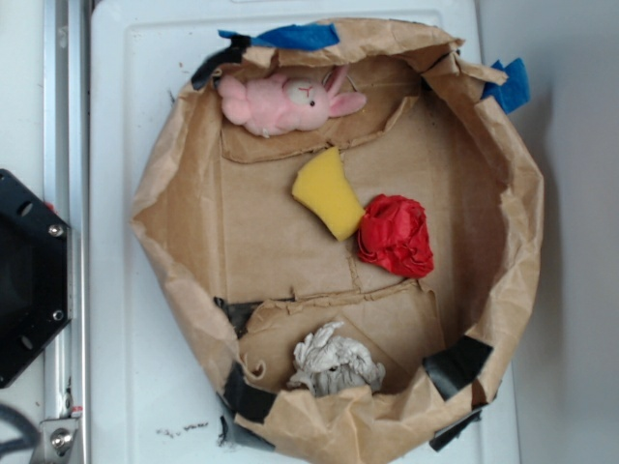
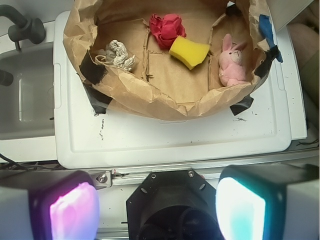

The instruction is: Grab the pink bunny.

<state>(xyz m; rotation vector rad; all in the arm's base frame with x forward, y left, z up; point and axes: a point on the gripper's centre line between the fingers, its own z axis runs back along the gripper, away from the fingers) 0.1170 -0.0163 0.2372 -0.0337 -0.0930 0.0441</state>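
Gripper [image 2: 157, 202] fills the bottom edge of the wrist view, pads glowing magenta and teal, jaws spread wide, nothing between them. It sits well short of the paper bag nest [image 2: 150, 95]. Pink bunny [image 1: 285, 101] lies on its side at upper left of the exterior frame, against the bag wall, apart from the yellow sponge [image 1: 331, 193] and the red cloth wad [image 1: 397, 235]. Looks light, soft and squashy. I'd pinch across the plump body, not the floppy ears. The nearby wall may crowd one finger.

pink bunny [image 1: 280, 101], yellow sponge [image 1: 331, 193]
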